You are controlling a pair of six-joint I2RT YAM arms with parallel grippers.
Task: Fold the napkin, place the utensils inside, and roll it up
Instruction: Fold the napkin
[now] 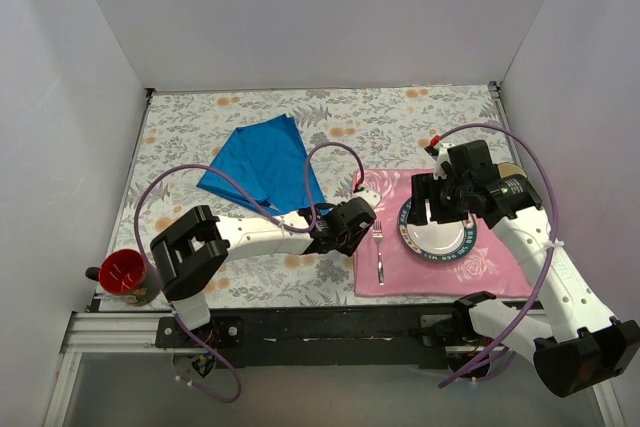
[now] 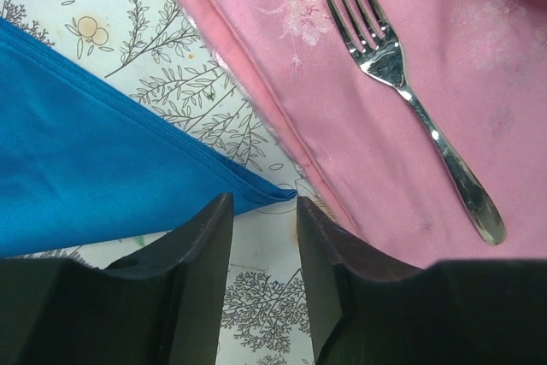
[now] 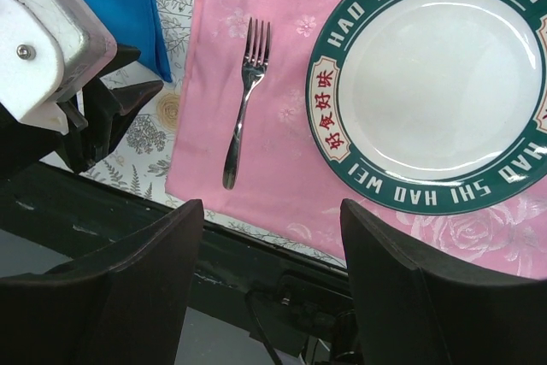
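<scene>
The blue napkin point(image 1: 262, 162) lies folded into a triangle on the floral tablecloth, its near corner pointing at the pink placemat point(image 1: 480, 267). My left gripper point(image 1: 340, 217) is open and empty, low over the cloth, with that napkin corner point(image 2: 85, 177) just beyond its fingertips point(image 2: 261, 207). My right gripper point(image 1: 440, 209) is open and empty above the plate point(image 1: 415, 237). A silver fork point(image 1: 379, 247) lies on the placemat left of the plate; it also shows in the left wrist view point(image 2: 410, 100) and the right wrist view point(image 3: 242, 108). The knife is not in view.
A white plate with a green lettered rim point(image 3: 342, 151) sits on the placemat point(image 3: 282, 185). A red cup point(image 1: 123, 272) stands at the near left corner. White walls enclose the table. The black mounting rail runs along the near edge.
</scene>
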